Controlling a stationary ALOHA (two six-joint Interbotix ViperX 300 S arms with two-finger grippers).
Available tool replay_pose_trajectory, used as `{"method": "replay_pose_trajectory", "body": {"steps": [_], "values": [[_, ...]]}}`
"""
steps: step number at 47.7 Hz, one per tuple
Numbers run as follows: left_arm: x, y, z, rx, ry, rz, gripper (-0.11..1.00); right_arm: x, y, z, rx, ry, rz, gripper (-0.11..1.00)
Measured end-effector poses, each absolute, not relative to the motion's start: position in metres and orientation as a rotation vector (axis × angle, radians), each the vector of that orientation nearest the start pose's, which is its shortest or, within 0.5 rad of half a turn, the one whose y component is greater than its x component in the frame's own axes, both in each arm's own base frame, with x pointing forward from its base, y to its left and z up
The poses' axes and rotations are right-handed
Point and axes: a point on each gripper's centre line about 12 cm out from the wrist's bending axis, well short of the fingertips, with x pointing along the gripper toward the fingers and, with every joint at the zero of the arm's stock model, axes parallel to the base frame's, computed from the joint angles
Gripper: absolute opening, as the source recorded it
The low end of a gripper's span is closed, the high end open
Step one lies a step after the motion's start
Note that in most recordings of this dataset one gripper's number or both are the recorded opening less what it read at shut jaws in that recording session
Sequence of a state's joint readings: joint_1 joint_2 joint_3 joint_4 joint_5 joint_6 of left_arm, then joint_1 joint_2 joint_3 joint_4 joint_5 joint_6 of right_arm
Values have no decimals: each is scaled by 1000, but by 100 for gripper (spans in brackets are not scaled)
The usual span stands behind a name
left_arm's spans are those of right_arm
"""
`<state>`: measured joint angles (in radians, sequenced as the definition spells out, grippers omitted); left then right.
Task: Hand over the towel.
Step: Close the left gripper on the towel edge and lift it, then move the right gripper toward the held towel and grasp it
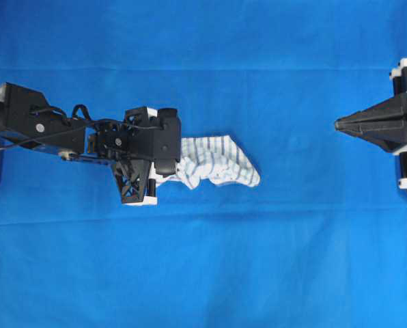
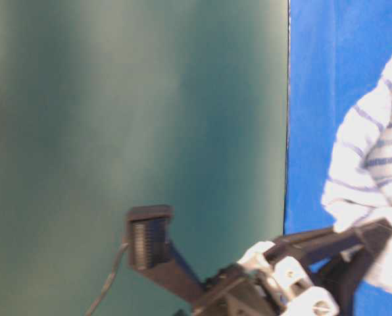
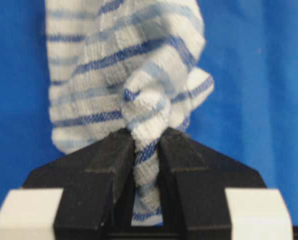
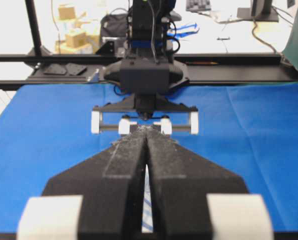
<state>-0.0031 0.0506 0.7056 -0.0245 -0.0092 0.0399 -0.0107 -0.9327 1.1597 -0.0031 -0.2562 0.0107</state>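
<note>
The towel (image 1: 217, 161), white with thin blue stripes, lies crumpled on the blue cloth near the middle. My left gripper (image 1: 175, 162) is at its left end. In the left wrist view the left gripper (image 3: 146, 150) is shut on a bunched fold of the towel (image 3: 124, 65), which fills the gap between the jaws. From table level the towel (image 2: 373, 164) bulges above one of the black fingers (image 2: 314, 240). My right gripper (image 1: 337, 124) stands shut and empty at the far right, well apart from the towel. Its jaws meet at the tips (image 4: 147, 130).
A large plain blue cloth (image 1: 203, 273) covers the whole table. The left arm (image 4: 146, 75) faces the right wrist camera from across the cloth. Behind it run a black frame rail (image 4: 239, 57) and lab clutter.
</note>
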Motion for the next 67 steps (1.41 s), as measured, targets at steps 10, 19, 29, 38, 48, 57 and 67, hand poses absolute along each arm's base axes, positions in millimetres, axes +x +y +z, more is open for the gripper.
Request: {"method": "replay_pose_trajectory", "body": {"steps": [10,19,29,38,48,57,67], "values": [[385,-2,202,18,568,-9,7,205,-2,289,8,-28,-10,0],[382,-6,265,23,366,-17,7,205,-2,290,8,-29,-10,0],[369,-20,318,30,165,-54,7,205,-2,290,8,-31,-10,0],[361,-24,329,28,87,-65,7,205,-2,290,8,-29,-10,0],[359,-24,331,28,68,-64,7,205,-2,289,8,-28,-10,0],[359,-24,331,28,68,-64,7,205,-2,293,9,-64,-8,0],[359,-25,330,28,70,-66,7,216,-2,286,26,-32,-9,1]]}}
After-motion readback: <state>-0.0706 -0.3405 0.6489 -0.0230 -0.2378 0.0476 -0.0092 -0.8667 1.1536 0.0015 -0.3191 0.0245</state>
